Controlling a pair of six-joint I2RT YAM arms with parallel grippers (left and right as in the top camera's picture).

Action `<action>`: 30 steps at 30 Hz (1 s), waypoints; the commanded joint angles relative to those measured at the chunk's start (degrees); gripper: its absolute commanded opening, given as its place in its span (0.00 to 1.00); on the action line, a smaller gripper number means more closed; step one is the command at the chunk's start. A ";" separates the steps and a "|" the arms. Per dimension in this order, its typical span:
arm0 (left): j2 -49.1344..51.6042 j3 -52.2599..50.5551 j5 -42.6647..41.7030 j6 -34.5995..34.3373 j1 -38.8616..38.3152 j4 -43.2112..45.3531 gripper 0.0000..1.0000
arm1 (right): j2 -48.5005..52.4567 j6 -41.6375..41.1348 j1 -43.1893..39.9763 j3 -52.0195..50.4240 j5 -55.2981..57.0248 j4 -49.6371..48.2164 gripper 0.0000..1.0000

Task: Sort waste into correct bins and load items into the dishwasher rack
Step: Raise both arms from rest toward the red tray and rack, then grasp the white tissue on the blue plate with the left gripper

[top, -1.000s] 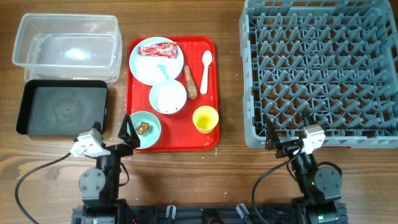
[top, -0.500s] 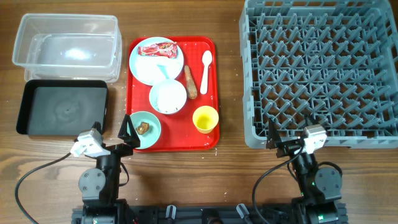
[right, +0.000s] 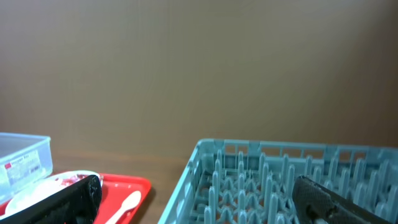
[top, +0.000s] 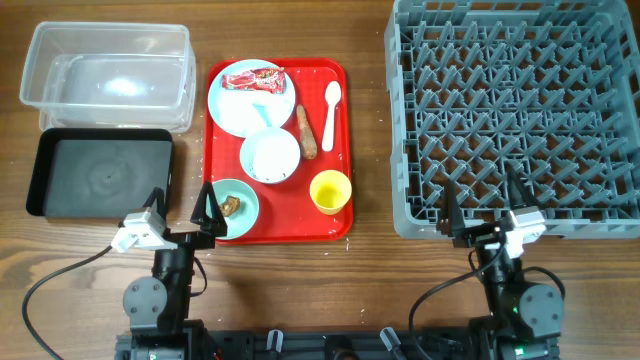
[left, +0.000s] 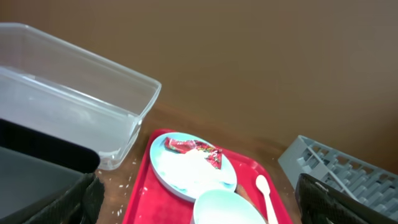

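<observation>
On the red serving tray (top: 222, 150) lie a pale-blue plate (top: 240, 110) with a red wrapper (top: 253, 77), a bowl (top: 270, 156) of white rice, a second bowl (top: 240, 215) with a brown lump (top: 230, 205), a yellow cup (top: 330, 191), a white spoon (top: 331, 108) and a brown sausage stick (top: 305, 130). The clear tub (top: 108, 75) and the black tray (top: 100, 172) sit to the left, and the grey dishwasher rack (top: 515, 110) to the right. My left gripper (top: 181, 205) stands open at the tray's near left corner. My right gripper (top: 480, 205) stands open at the rack's front edge. Both hold nothing.
The left wrist view looks over the plate (left: 186, 177), wrapper (left: 193, 149), spoon (left: 266, 196) and clear tub (left: 74, 106). In the right wrist view the rack (right: 280, 180) fills the right half, with the red tray (right: 134, 185) at the left. Loose rice grains dot the wood by the tray.
The right arm has shifted a little to the right, and its fingers now reach over the rack's front edge. The left arm has barely moved.
</observation>
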State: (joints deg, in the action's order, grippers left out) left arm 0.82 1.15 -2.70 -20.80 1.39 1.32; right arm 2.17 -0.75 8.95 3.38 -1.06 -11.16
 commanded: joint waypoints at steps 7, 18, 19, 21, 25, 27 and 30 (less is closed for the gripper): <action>17.27 21.31 -1.11 2.56 -0.33 -2.10 1.00 | 20.61 6.73 -0.02 25.62 -3.39 4.02 1.00; 74.16 75.12 -7.50 13.46 -3.28 -32.94 1.00 | 46.58 6.58 -0.04 59.87 -3.52 35.36 1.00; 79.47 81.15 -7.48 14.67 -4.37 -37.77 1.00 | 48.41 6.58 -0.04 61.86 -3.52 38.16 1.00; 89.15 92.08 -4.81 14.62 -6.38 -46.82 1.00 | 51.32 6.56 -0.02 64.46 -3.58 42.51 1.00; 103.10 101.85 -2.38 14.60 -8.79 -53.18 1.00 | 55.95 6.58 -0.02 64.94 -6.78 44.92 1.00; 107.89 101.85 -5.46 14.38 -8.79 -52.17 1.00 | 58.45 6.51 -0.02 64.76 -8.26 46.64 1.00; 113.35 101.83 -9.70 14.38 -8.79 -52.11 1.00 | 63.01 6.54 -0.02 64.76 -12.74 50.25 1.00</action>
State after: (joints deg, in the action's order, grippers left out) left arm 110.32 101.95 -8.05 -7.53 -7.40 -50.98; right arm 62.24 5.48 8.88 67.02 -8.88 37.74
